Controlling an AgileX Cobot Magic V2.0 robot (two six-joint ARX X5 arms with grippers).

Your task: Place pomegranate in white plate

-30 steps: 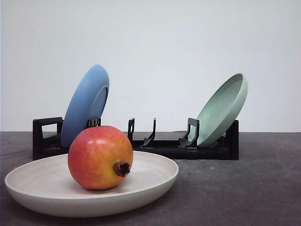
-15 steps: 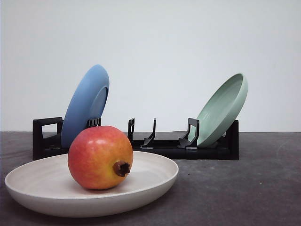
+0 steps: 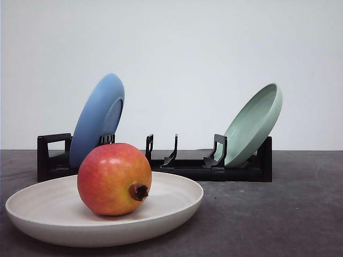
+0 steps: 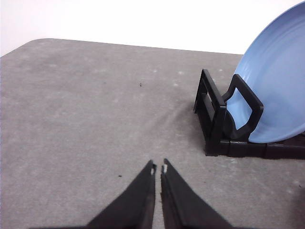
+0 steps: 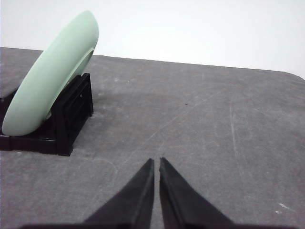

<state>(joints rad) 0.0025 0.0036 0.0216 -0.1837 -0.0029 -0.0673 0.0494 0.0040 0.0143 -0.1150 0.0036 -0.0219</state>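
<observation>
The red and yellow-orange pomegranate (image 3: 113,179) rests inside the white plate (image 3: 177,206) at the front left of the table, its dark crown nub facing front right. My left gripper (image 4: 158,168) is shut with nothing between its fingers, over bare grey table beside the left end of the black rack (image 4: 217,121). My right gripper (image 5: 157,161) is shut and holds nothing, over bare table to the right of the rack's right end (image 5: 71,114).
A black dish rack (image 3: 187,163) stands behind the white plate. A blue plate (image 3: 98,119) leans in its left slot and a pale green plate (image 3: 253,124) leans in its right slot. A white wall backs the table.
</observation>
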